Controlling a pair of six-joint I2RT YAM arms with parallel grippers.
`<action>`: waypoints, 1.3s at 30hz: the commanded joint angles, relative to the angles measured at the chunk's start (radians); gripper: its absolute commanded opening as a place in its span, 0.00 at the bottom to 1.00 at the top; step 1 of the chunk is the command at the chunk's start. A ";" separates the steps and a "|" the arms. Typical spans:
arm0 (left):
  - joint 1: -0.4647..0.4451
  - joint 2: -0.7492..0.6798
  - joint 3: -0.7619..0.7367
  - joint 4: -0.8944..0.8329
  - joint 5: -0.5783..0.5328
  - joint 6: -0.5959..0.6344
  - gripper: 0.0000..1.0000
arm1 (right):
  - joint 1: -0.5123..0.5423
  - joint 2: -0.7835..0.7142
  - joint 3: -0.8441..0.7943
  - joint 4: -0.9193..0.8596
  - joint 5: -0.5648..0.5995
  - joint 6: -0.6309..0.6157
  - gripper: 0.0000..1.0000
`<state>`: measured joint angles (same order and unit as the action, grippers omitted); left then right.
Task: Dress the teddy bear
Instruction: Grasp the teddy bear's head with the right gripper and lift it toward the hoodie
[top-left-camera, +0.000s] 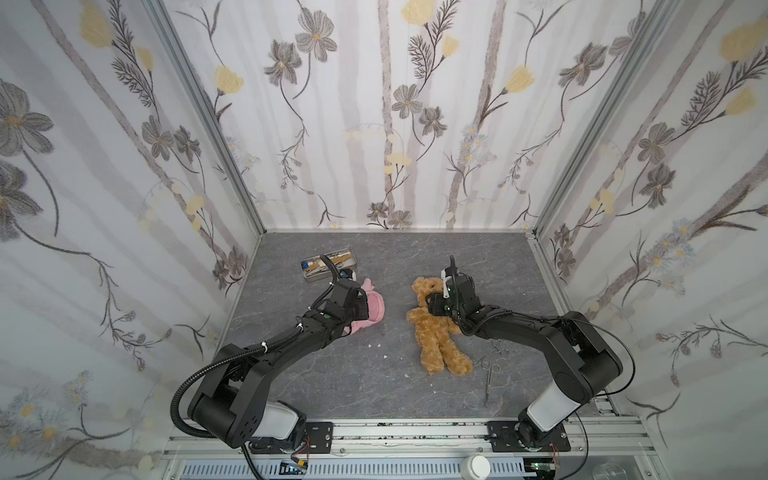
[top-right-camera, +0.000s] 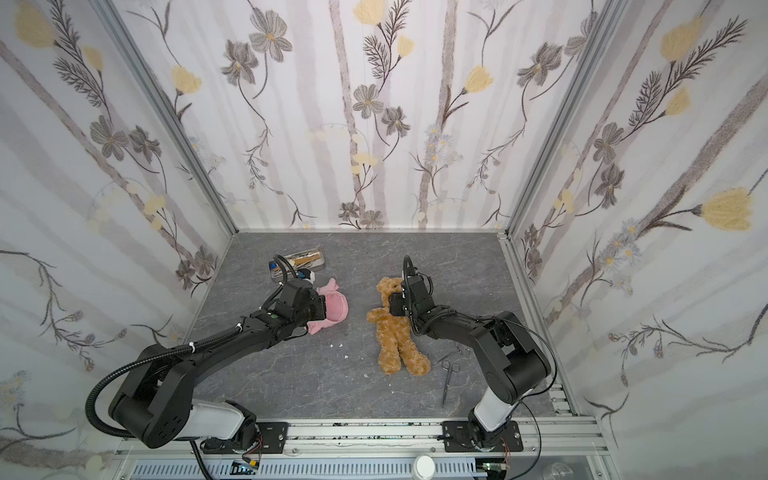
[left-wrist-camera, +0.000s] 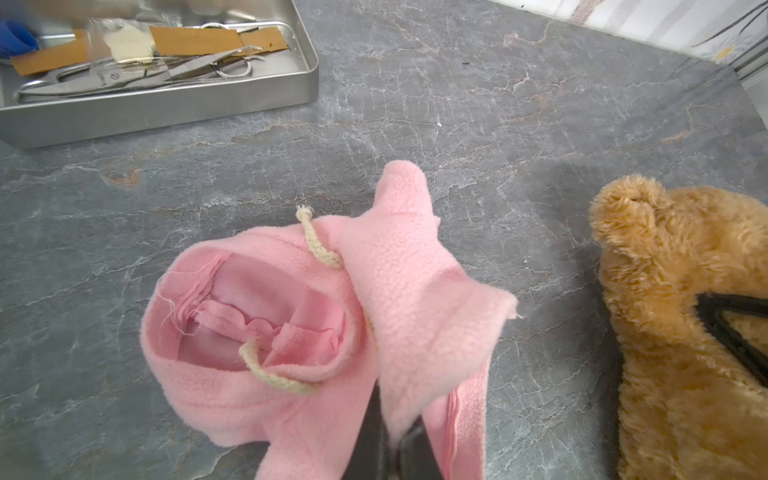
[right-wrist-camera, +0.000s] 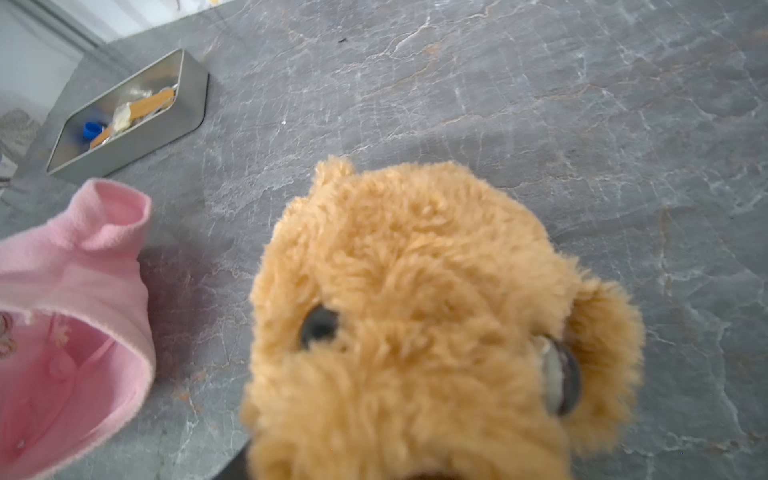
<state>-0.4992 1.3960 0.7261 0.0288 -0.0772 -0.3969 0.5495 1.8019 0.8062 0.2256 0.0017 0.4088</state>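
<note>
Both top views first: the teddy bear (top-left-camera: 436, 336) (top-right-camera: 390, 336) is laid flat directly under the right gripper (top-left-camera: 433, 309) (top-right-camera: 395, 308). Its head is pointed towards the back wall and its legs are trailed towards the front, so the long axis is laid roughly across the right arm's reach. The left gripper (top-left-camera: 365, 319) is kept well apart, off to the bear's side, so the right arm is reckoned the nearer one.

Left wrist view: the left gripper (left-wrist-camera: 390, 451) is pinched fully closed on a fold of the pink hoodie (left-wrist-camera: 291, 332), with the hood opening gaped away from it. Beyond the hoodie, one of the right gripper's fingers (left-wrist-camera: 739, 302) is sunk into bear fur.

Right wrist view: everything just ahead is filled by the bear's face (right-wrist-camera: 415, 311). Only part of one finger is shown, so an actual grip can't be told.
</note>
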 joint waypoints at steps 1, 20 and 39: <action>0.001 -0.015 -0.012 0.026 0.000 -0.014 0.00 | 0.003 -0.014 0.023 -0.124 -0.115 -0.211 0.56; 0.003 -0.040 -0.040 0.023 -0.021 -0.014 0.00 | 0.077 -0.046 0.095 -0.246 -0.078 -0.269 1.00; 0.004 -0.037 -0.040 0.023 -0.012 -0.011 0.00 | 0.066 0.096 0.036 0.011 -0.153 -0.183 0.79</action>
<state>-0.4961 1.3563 0.6861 0.0288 -0.0822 -0.4034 0.6071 1.8927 0.8421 0.1909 -0.2050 0.2417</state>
